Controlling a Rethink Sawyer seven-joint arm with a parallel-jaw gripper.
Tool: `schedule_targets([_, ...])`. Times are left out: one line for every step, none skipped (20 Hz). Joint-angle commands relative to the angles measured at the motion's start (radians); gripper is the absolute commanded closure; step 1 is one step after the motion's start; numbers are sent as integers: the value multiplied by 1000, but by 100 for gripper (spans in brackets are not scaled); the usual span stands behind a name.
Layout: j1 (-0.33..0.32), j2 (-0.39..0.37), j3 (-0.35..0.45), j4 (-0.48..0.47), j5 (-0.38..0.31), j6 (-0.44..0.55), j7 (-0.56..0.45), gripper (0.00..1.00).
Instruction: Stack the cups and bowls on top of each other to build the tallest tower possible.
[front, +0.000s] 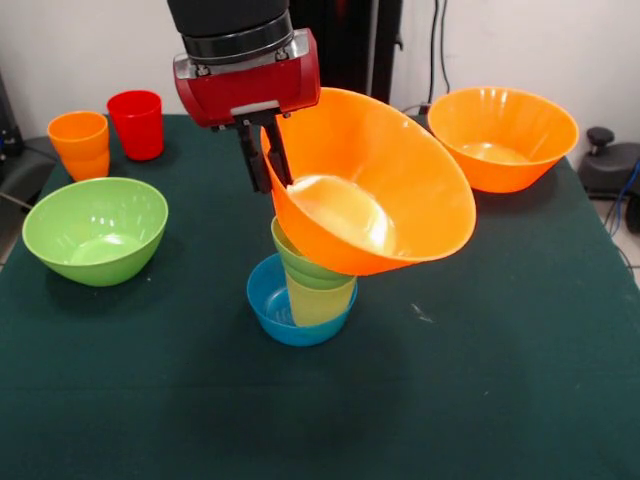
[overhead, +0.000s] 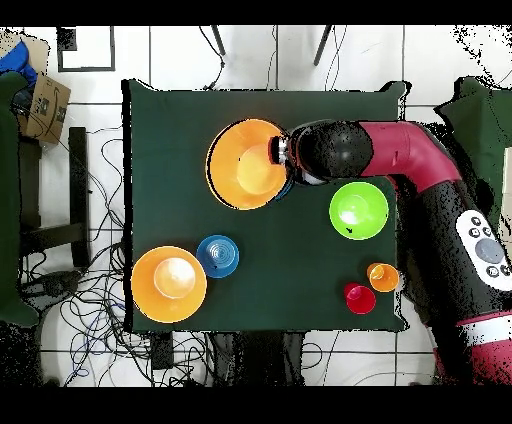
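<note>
Tabletop (front: 520, 380): dark green cloth surface carrying all items.

End effector (front: 268, 160): black fingers below a red wrist block, clamped on the left rim of a large orange bowl (front: 385, 180). The bowl is tilted steeply, its opening facing the camera's right.

Tower (front: 310, 275): a small blue bowl (front: 272, 300) on the tabletop, a pale yellow cup (front: 318, 302) inside it, a small green bowl (front: 295, 258) leaning on the cup, and the held orange bowl resting against the green one. The pile stands near the tabletop's middle. In the overhead view the orange bowl (overhead: 246, 163) hides most of the rest.

Second large orange bowl (front: 502, 135): upright, far right corner in the front view.

Large green bowl (front: 95, 230): upright, left side, well apart from the tower.

Orange cup (front: 79, 143) and red cup (front: 136, 123): upright, side by side at the far left corner.

Second small blue bowl (overhead: 217, 255): overhead view only, just beside the second orange bowl (overhead: 168, 283).
</note>
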Motion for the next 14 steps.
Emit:
schedule_targets([31,20,-50,-23,-65,153,-231,100])
schedule_targets([30,21,-47,-22,-65,155,-231,100])
schedule_targets([29,20,-45,-16,-63,167,-234,100])
schedule_targets([29,20,-45,-15,-62,178,-234,100])
schedule_targets([30,21,-42,-13,-60,186,-236,100])
schedule_targets([30,21,-41,-13,-60,191,-237,100])
schedule_targets([30,20,-38,-11,-59,196,-235,100])
schedule_targets([31,19,-39,-11,-59,203,-232,100])
schedule_targets([31,17,-41,-11,-59,207,-230,100])
schedule_targets([31,16,-40,-10,-61,208,-228,100])
schedule_targets([31,16,-39,-11,-64,210,-229,100])
schedule_targets([30,16,-39,-10,-64,210,-229,100])
schedule_targets([29,15,-38,-8,-65,207,-229,100])
schedule_targets([28,15,-37,-5,-66,206,-228,100])
